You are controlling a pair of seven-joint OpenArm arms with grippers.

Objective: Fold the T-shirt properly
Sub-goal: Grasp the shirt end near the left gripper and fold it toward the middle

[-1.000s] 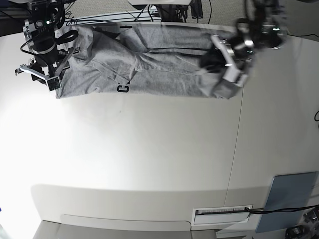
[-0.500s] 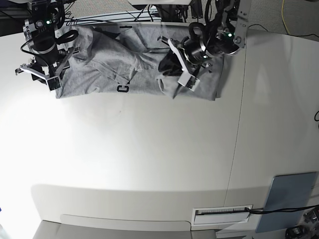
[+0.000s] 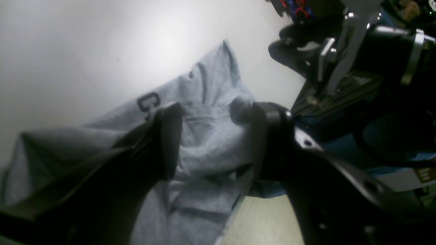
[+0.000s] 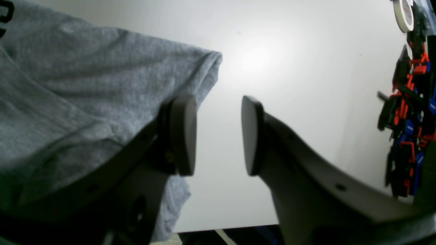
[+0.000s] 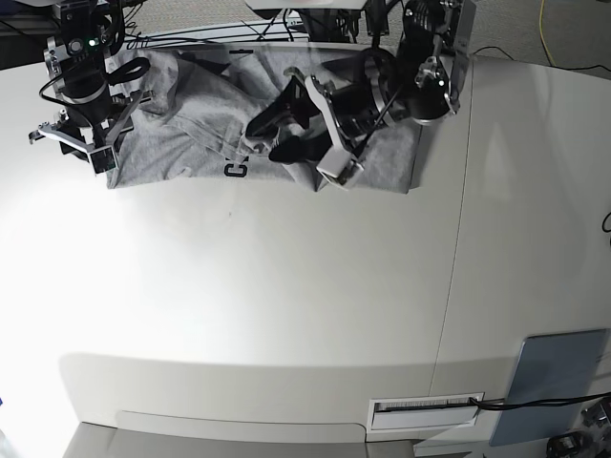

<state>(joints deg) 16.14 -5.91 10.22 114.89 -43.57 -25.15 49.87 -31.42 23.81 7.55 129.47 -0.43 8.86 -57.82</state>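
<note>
At the far left of the white tabletop (image 5: 286, 286), the right arm's black two-fingered gripper (image 5: 74, 143) is hovering at the left edge of the large heather-grey cotton T-shirt (image 5: 181, 143), just where it stood a second ago. Its wrist view shows the pads standing apart with bare table between them and one pad (image 4: 184, 134) just overlapping the sleeve hem, gripping nothing.

The garment is lying bunched along the far edge of the table, one black block letter (image 5: 235, 170) showing at its near hem.

Further right, the left arm's black gripper (image 5: 277, 134) is what has changed: a second ago it was at the shirt's right end, and it has swept left across the cloth to the middle, dragging the right portion over itself. That looks like the right side being folded inward, so the fold seems underway but still loose and wrinkled. The arm is reaching in high from the far right, forearm nearly level. Its jaws are standing apart in the wrist view, grey cloth showing beyond and between them; whether any cloth is actually pinched cannot be told.
</note>
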